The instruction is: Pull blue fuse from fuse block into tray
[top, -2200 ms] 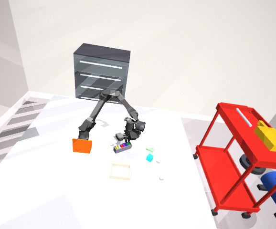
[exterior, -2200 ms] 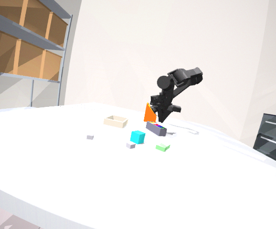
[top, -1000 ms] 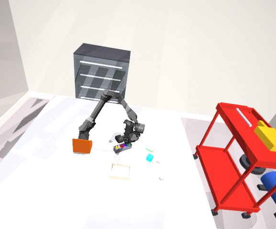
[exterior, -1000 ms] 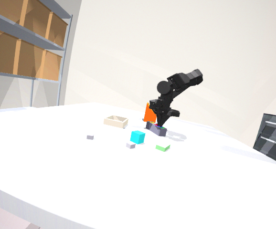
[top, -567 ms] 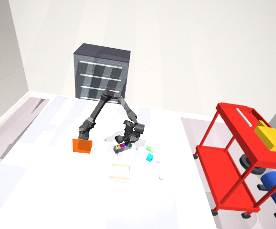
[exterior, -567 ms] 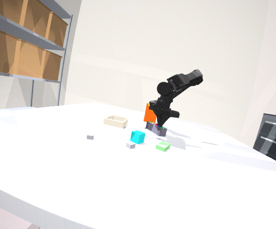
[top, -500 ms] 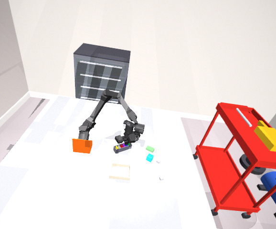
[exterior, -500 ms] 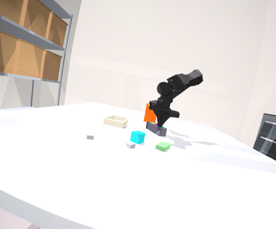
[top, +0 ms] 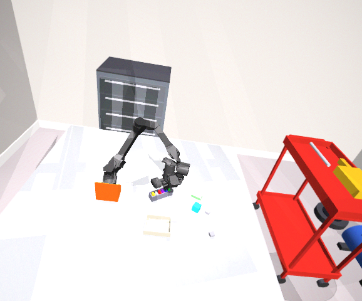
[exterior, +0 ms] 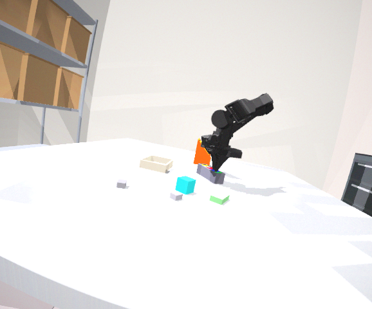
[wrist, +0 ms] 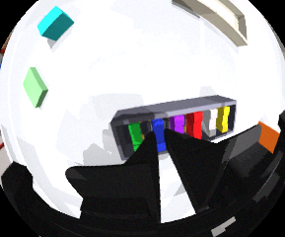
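The blue fuse sits in the block, second from the green end, with the green fuse on one side and the purple fuse on the other; the red fuse, white fuse and yellow fuse follow in the same row. We have the gripper down over this slot, and its fingers are pinched on the blue fuse, which does not appear lifted in the wrist view. In the exterior view the gripper stands steeply over the block, its tips at the top of the row. We judge the grasp step complete and the extraction step in hand. The next move calls for a straight vertical pull, with no sideways drift, because the neighbouring fuses stand just beside the finger tips and must not be touched. Once the fuse is clear of the block, we carry it to the tray, which lies apart from the block on the near side, lower it inside the rim and release. The cyan cube and the green tile lie off to one side of that path.
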`<state>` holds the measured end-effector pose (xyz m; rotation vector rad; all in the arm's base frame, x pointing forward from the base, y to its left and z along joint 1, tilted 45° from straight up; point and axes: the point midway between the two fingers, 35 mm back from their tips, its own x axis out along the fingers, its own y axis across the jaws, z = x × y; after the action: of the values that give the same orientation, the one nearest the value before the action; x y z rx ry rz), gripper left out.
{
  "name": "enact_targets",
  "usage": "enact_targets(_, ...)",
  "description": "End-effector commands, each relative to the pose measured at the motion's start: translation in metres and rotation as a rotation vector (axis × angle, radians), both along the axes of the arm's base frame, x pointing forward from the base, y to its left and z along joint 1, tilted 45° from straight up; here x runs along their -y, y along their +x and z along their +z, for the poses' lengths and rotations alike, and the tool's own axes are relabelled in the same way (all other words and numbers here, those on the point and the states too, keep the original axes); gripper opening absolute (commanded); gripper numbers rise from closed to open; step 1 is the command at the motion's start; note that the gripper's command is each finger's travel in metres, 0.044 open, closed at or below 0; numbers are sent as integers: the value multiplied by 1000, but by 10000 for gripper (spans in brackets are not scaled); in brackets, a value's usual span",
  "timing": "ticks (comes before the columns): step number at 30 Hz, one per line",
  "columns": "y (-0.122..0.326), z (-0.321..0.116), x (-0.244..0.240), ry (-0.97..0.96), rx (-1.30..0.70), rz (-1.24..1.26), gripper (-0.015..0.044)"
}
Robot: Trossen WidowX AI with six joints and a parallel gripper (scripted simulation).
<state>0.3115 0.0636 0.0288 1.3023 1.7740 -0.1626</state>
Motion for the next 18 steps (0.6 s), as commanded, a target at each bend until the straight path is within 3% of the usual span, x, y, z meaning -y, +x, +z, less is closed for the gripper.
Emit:
enact_targets(1, 1, 2, 2, -1, 4, 1, 0)
enact_targets(18, 1, 8, 8, -1, 3, 0, 0)
